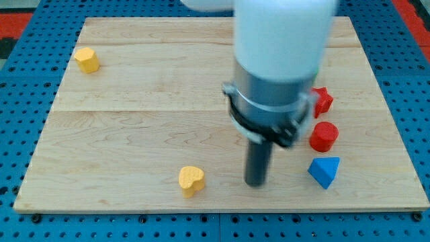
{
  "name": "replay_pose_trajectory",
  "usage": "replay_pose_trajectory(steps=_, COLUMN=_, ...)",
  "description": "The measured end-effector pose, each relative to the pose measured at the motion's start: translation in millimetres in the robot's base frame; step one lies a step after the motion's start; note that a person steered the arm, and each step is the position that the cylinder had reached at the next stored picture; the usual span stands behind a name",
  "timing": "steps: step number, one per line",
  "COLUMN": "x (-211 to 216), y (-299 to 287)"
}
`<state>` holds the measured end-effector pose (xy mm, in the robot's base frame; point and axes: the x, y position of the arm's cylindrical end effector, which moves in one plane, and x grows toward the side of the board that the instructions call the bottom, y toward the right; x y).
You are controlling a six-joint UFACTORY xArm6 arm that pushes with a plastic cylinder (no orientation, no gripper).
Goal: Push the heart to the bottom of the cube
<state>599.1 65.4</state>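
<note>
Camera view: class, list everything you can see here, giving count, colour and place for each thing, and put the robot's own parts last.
Board: 1, pale wood, fills most of the view, on a blue pegboard.
Yellow heart: 1, yellow, near the board's bottom edge, left of my tip.
Yellow block: 1, yellow, the view's top left; shape unclear.
Red star: 1, red, at the view's right, partly hidden by the arm.
Red block: 1, red, rounded, just below the star.
Blue block: 1, blue, wedge-like, below the red block.
Arm: 1, white and grey, top centre.
My tip: 1, dark, on the board between the heart and the blue block, touching neither.
</note>
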Motion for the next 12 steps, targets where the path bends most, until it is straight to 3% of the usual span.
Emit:
replay_pose_trajectory(steps=1, x=19, y=-6)
replay_pose_trajectory(steps=2, x=-4, y=-74)
replay_pose_trajectory(steps=4, x=18, y=-150)
replay_pose_trajectory(steps=6, x=-58, y=-84)
replay_pose_trajectory(steps=7, x=-158, y=-49)
replay_pose_trajectory(steps=8, x=-225, y=-44)
replay_pose_trajectory(steps=9, x=-234, y=-95)
replay_pose_trajectory(steps=10, x=-240, y=-88)
replay_pose_trajectory(steps=11, x=-242, y=-32)
replay_pose_trajectory(steps=12, x=-251, y=-48)
